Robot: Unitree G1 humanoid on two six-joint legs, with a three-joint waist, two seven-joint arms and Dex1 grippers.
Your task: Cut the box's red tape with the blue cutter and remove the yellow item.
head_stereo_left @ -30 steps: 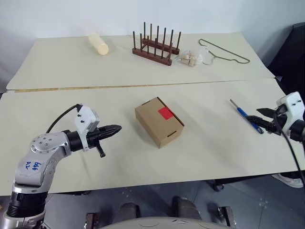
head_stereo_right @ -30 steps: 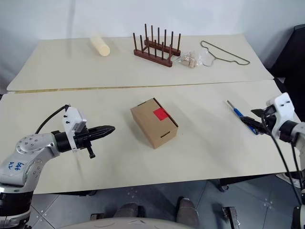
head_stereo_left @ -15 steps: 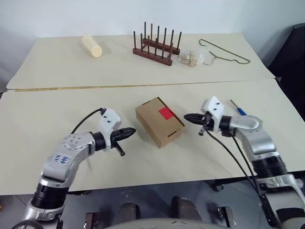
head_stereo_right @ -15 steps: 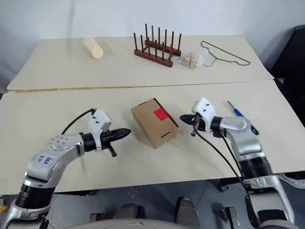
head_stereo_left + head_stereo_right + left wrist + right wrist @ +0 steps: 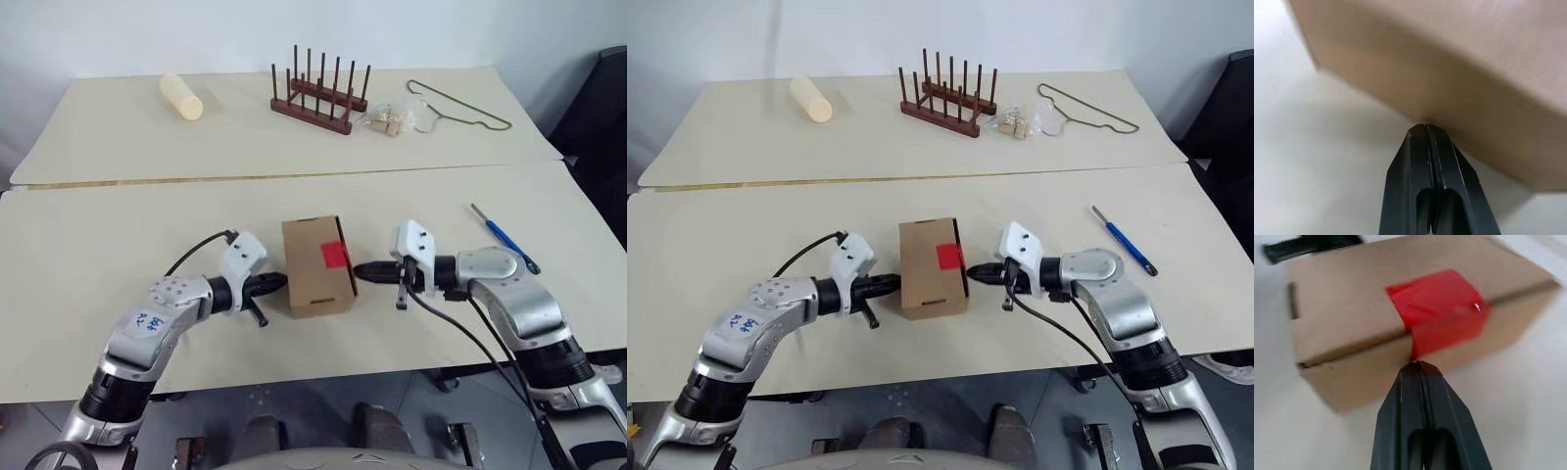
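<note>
Closed grippers, left and right, against opposite box sides

Far beyond my fingers lie a cream cylinder, wooden peg rack, small bag and wire hanger.

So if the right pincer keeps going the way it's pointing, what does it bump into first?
The box. The shut right pincer points at its side, its tip at or nearly touching the cardboard just below the red tape.
</note>
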